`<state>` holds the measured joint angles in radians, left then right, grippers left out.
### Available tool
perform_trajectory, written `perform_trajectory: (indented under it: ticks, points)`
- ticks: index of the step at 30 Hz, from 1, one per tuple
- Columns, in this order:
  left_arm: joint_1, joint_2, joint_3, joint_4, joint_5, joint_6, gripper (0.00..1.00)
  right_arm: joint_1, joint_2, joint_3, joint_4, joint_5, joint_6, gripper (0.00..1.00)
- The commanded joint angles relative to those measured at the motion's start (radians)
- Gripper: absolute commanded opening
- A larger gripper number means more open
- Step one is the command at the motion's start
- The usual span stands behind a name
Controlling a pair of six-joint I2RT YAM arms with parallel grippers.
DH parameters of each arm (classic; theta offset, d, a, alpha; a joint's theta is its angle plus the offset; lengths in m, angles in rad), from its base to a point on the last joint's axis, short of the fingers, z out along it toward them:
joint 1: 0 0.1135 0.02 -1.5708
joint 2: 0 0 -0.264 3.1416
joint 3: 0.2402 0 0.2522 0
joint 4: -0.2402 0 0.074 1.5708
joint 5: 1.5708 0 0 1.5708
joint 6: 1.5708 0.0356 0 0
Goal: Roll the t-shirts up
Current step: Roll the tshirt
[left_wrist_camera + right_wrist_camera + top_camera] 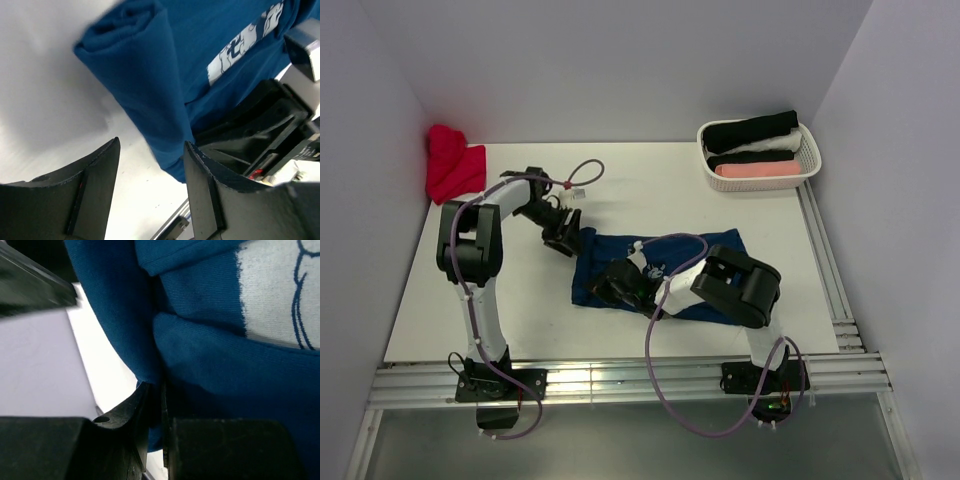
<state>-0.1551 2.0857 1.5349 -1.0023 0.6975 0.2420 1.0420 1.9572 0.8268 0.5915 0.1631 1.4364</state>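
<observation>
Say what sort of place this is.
Probably a robot test cell: two arms bolted at a walled-in white table, the right gripper pinching a navy t-shirt, rolled shirts in a basket.

You have six shirts: one blue shirt [705, 250] at centre, one red shirt [453, 165] at ten o'clock, and two black shirts [752, 130], white shirt [760, 155] and pink shirt [757, 170] at two o'clock. You see one basket [809, 150] and two arms [470, 245] [735, 285].

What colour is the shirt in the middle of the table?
Navy blue t-shirt with a pale cartoon print, clearest in the left wrist view.
</observation>
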Motion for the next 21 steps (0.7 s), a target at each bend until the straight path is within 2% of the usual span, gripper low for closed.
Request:
perform_trajectory:
  ticks: [1,8,11,12,13,14,15,16,19,21]
  points:
    - [-0.008,-0.009,-0.071,0.106,0.085,-0.003,0.58,-0.003,0.031,-0.023,0.042,-0.023,0.045,0.06]
    - [-0.008,0.033,-0.157,0.307,0.085,-0.212,0.48,-0.008,0.045,-0.067,0.114,-0.031,0.078,0.06]
    - [-0.006,0.033,-0.154,0.33,0.038,-0.234,0.4,-0.01,0.045,-0.075,0.125,-0.031,0.082,0.05]
    - [-0.008,0.034,-0.15,0.329,0.028,-0.233,0.36,-0.008,0.043,-0.075,0.12,-0.031,0.076,0.06]
    - [-0.008,0.04,-0.138,0.312,0.02,-0.233,0.26,-0.01,0.042,-0.072,0.11,-0.027,0.07,0.06]
    - [-0.008,0.043,-0.131,0.298,0.005,-0.234,0.2,-0.01,0.039,-0.06,0.078,-0.022,0.056,0.07]
    - [-0.009,0.043,-0.127,0.291,-0.01,-0.233,0.16,-0.01,0.028,-0.054,0.059,-0.017,0.047,0.09]
    - [-0.014,0.04,-0.122,0.283,-0.027,-0.233,0.09,-0.007,0.02,-0.048,0.039,-0.011,0.038,0.16]
    - [-0.026,0.016,-0.136,0.28,-0.101,-0.225,0.03,0.001,-0.021,-0.029,-0.054,0.03,0.004,0.34]
    - [-0.034,0.004,-0.139,0.272,-0.13,-0.221,0.02,0.007,-0.064,0.001,-0.178,0.081,-0.03,0.42]
